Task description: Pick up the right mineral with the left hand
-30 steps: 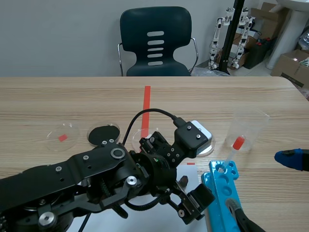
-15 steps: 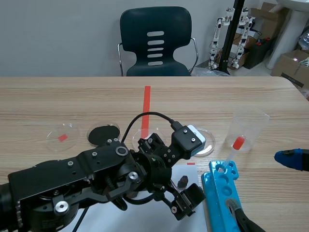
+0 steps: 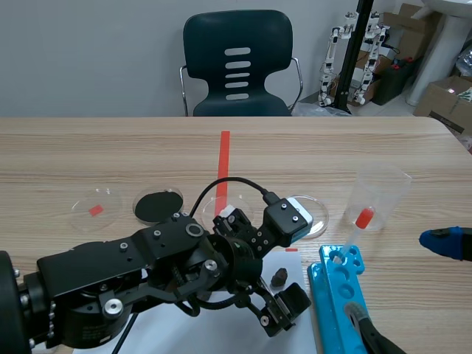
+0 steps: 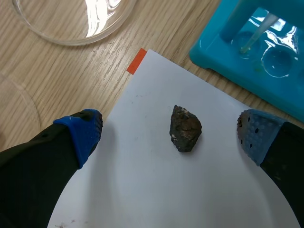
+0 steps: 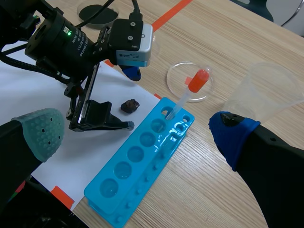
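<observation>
My left gripper (image 4: 169,134) is spread wide and holds nothing. Its blue dotted pads (image 4: 84,130) stand either side of the small, rough, dark brown mineral lump (image 4: 185,128), and neither touches it. The lump lies on the white paper sheet (image 4: 142,190) at the near middle of the table, just left of the bright blue plastic tray with round wells (image 3: 335,291). I judge the approach done; closing and lifting are left. My right gripper (image 5: 137,133) hangs wide open and empty at the near right.
</observation>
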You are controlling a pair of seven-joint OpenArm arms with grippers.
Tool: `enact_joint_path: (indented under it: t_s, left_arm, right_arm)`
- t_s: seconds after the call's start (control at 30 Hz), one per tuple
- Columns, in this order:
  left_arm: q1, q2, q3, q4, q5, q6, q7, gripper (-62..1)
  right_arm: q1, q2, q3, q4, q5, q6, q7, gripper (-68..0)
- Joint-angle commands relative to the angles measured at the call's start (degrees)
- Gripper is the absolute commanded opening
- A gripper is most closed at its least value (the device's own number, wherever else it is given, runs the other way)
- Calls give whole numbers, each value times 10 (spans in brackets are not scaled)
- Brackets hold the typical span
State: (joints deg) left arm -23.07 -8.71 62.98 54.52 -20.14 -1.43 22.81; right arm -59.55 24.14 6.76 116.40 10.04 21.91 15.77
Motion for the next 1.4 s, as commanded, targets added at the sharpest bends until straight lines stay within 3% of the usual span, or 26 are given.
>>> enact_joint_path:
  t_s: [0.0,0.13,0.27,0.43,0.6,0.73,0.87,0.93,1.1,1.37]
  left_arm:
    - [-6,10,-3,5,-2,-3,-7,-13]
    - [-6,10,-3,-2,-2,-9,-7,-15]
    - [-6,10,-3,-2,-2,-14,-7,-103]
    - [-6,10,-3,-2,-2,-14,-4,-132]
    - [-6,10,-3,-2,-2,-14,-3,-289]
    - [-6,10,-3,-2,-2,-14,-3,-302]
    - [-5,10,-3,-2,-2,-14,-3,-463]
    - [-4,11,-3,-2,-2,-14,-3,-498]
    - [-4,11,-3,-2,-1,-13,-3,-539]
    - [-4,9,-3,3,0,-13,10,-539]
  right_arm:
    - [6,0,3,3,7,1,6,-29]
    - [6,0,3,3,7,1,6,-29]
    - [6,0,3,3,7,1,6,-29]
    - [6,0,3,3,7,1,6,-29]
    - [6,0,3,3,7,1,6,-29]
    - [6,0,3,3,7,1,6,-29]
    - [6,0,3,3,7,1,6,-29]
    - [6,0,3,3,7,1,6,-29]
    - [6,0,3,3,7,1,6,-29]
    - [6,0,3,3,7,1,6,-29]
